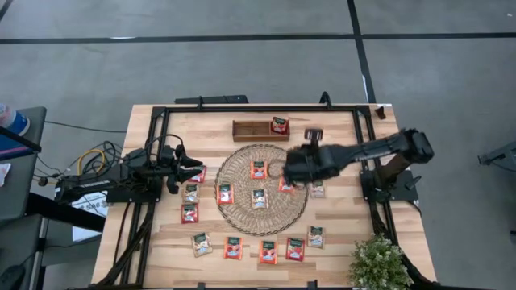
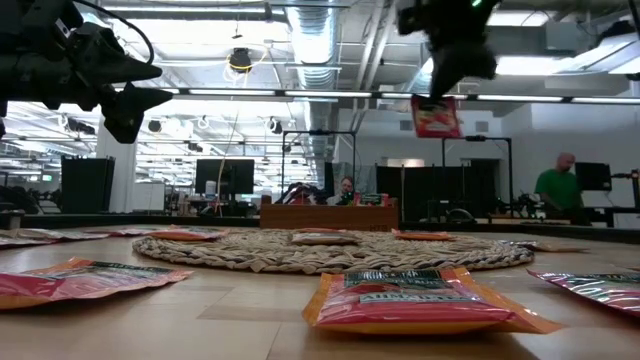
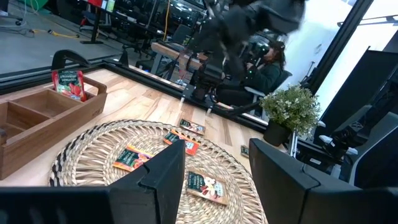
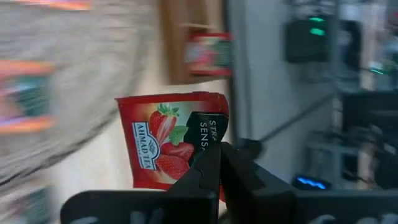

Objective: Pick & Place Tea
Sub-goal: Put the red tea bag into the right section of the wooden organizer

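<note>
Several flat red-orange tea sachets lie on the round woven mat (image 1: 260,189) and on the wood around it, such as one on the mat (image 1: 259,198) and one at the near edge (image 1: 268,252). Another sachet (image 1: 280,125) stands in the right compartment of the wooden tray (image 1: 260,129). My right gripper (image 1: 292,167) is above the mat's right part, shut on a red strawberry sachet (image 4: 168,140), which hangs high over the table (image 2: 436,117). My left gripper (image 3: 214,180) waits open and level at the table's left side (image 1: 196,167), holding nothing. My right gripper pinches the red sachet between its two shut fingers near one edge (image 4: 198,140). The fingers slant downward at it. The sachet hangs flat below the fingers (image 2: 436,117), lifted well clear of the mat and table.
A potted plant (image 1: 377,262) stands at the near right corner. A black frame (image 1: 153,145) runs round the table. A small dark object (image 1: 313,134) lies right of the tray. People sit and stand in the room behind (image 2: 558,185).
</note>
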`<state>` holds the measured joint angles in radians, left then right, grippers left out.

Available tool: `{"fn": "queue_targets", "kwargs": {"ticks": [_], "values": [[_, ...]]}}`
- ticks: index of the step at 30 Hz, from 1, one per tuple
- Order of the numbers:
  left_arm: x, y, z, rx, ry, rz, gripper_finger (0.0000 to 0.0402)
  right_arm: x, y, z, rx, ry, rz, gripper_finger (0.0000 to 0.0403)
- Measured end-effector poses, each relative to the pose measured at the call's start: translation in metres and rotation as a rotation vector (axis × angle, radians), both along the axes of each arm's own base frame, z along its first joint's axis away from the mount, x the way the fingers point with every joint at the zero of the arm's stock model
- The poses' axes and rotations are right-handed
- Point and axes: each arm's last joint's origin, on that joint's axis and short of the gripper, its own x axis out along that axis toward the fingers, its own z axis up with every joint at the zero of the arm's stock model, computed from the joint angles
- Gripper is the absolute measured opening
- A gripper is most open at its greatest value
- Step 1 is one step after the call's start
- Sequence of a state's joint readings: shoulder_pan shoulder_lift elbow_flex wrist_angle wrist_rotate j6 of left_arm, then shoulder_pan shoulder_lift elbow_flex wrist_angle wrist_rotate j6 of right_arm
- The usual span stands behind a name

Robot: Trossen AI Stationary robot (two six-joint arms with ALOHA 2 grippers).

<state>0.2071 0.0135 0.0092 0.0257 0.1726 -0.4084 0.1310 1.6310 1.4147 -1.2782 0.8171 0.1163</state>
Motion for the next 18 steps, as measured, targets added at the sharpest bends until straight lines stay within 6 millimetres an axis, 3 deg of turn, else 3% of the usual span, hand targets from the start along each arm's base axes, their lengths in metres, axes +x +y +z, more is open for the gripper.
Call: {"fn": "queue_targets", "kwargs": {"ticks": [12, 18], "values": [[0.000, 0.000, 0.000, 0.000, 0.000, 0.000, 0.0170, 0.030, -0.090, 0.015, -0.190, -0.158, -0.067, 0.0000], [0.000, 0.000, 0.000, 0.000, -0.001, 0.000, 0.0170, 0.029, -0.113, 0.018, -0.207, -0.149, -0.086, 0.0000]]}}
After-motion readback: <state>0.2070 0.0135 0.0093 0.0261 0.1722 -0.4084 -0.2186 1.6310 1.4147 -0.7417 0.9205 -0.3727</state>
